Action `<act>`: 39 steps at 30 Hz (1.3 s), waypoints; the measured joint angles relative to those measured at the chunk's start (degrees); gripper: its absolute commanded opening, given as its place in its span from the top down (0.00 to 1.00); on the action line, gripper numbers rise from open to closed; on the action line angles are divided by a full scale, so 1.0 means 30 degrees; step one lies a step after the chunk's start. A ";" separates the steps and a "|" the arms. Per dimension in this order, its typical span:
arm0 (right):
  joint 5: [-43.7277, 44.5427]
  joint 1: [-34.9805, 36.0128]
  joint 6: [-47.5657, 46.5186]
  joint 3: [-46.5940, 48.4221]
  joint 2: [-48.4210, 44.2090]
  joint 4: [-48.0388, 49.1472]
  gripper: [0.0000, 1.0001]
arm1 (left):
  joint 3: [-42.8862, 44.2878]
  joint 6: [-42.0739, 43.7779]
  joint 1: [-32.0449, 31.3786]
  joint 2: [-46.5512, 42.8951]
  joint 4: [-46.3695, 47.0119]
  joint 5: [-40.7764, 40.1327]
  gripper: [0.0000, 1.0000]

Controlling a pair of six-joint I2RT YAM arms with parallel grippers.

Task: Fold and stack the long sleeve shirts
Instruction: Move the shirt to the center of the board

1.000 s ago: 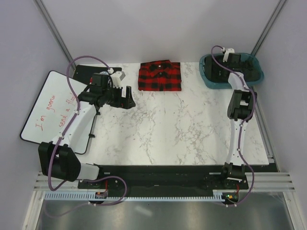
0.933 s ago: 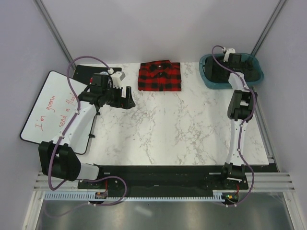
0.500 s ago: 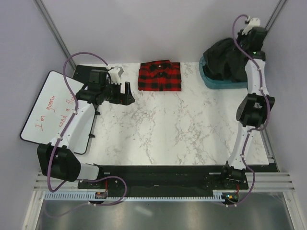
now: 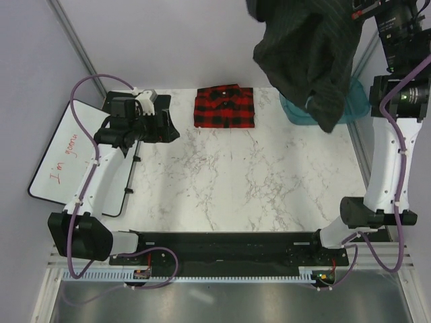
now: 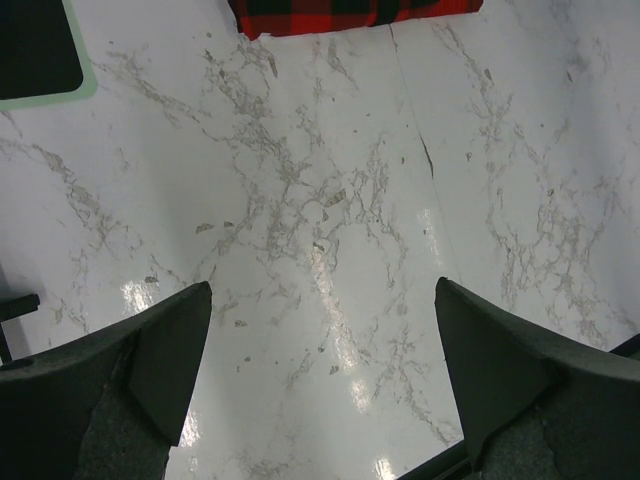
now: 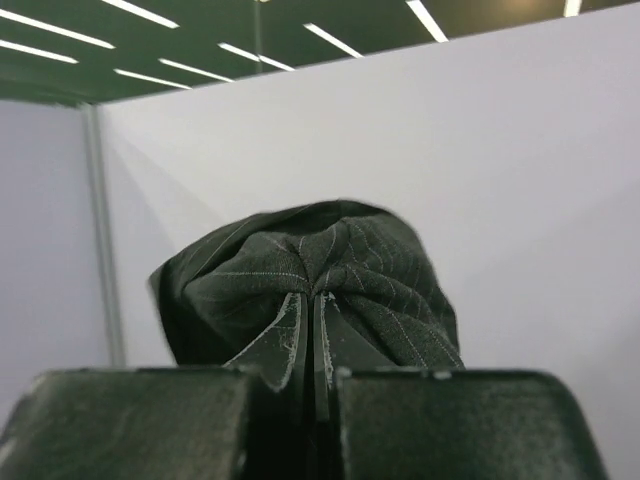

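The middle and the near part of the marble table (image 4: 256, 195) lie bare, so a gripper can pass there freely. At the far edge the folded plaid shirt (image 4: 224, 106) takes the middle, and the pinstriped shirt (image 4: 306, 54), hanging from the right gripper (image 6: 311, 305) held high, fills the air over the far right corner and the teal tub (image 4: 293, 113). The left gripper (image 4: 163, 126), jaws wide apart, stands over the far left, near the whiteboard (image 4: 60, 168).

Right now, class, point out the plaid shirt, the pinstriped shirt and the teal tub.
plaid shirt (image 4: 224, 108), top view, middle of the folded cloth.
pinstriped shirt (image 4: 306, 54), top view, hanging body of the cloth.
teal tub (image 4: 293, 111), top view, left wall showing below the hanging shirt.
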 measured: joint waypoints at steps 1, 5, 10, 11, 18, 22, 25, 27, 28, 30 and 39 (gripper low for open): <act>0.0095 0.0503 0.0328 -0.0714 -0.0612 0.0270 1.00 | 0.0000 -0.0029 0.0102 -0.0058 0.0000 0.0066 0.00; 0.1115 0.1282 0.0984 -0.4896 -0.2856 0.0597 1.00 | -0.0022 -0.0080 0.0270 -0.0444 0.0022 0.0401 0.00; 0.2200 0.1166 -0.0080 -1.1825 -0.4801 -0.0583 0.70 | -0.0627 -0.0036 0.0262 -0.0925 0.0291 0.1392 0.00; 0.2157 0.1137 -0.0605 -1.3296 -0.5260 -0.0976 0.46 | -0.0852 0.0095 0.0270 -0.0991 0.0342 0.1719 0.00; -0.0102 0.1078 -0.7657 -2.7168 -1.0608 -0.6958 0.02 | -0.2419 0.1457 0.0270 -0.1399 0.0342 0.2885 0.00; -0.0364 0.1654 -1.0739 -2.8319 -1.0506 -0.8233 0.02 | -0.2521 0.1814 0.0262 -0.1370 0.0372 0.3417 0.00; 0.0066 0.2259 -1.1737 -2.7299 -0.8109 -0.8189 0.02 | -0.2521 0.1851 0.0262 -0.1209 0.0408 0.3767 0.00; 0.0801 0.2608 -1.2094 -2.6170 -0.4932 -0.7883 0.02 | -0.2521 0.1858 0.0262 -0.1064 0.0415 0.3840 0.00; 0.1093 0.2834 -1.2116 -2.5930 -0.3883 -0.7788 0.02 | -0.2521 0.1858 0.0270 -0.1049 0.0408 0.3840 0.00; 0.1690 0.3038 -1.2072 -2.5551 -0.1545 -0.7752 0.02 | -0.2521 0.1865 0.0270 -0.1064 0.0430 0.3825 0.01; -0.0852 0.4007 -0.5894 -2.6673 0.1880 -0.5537 0.46 | -0.3002 0.1960 0.0270 -0.1144 0.0270 0.3235 0.03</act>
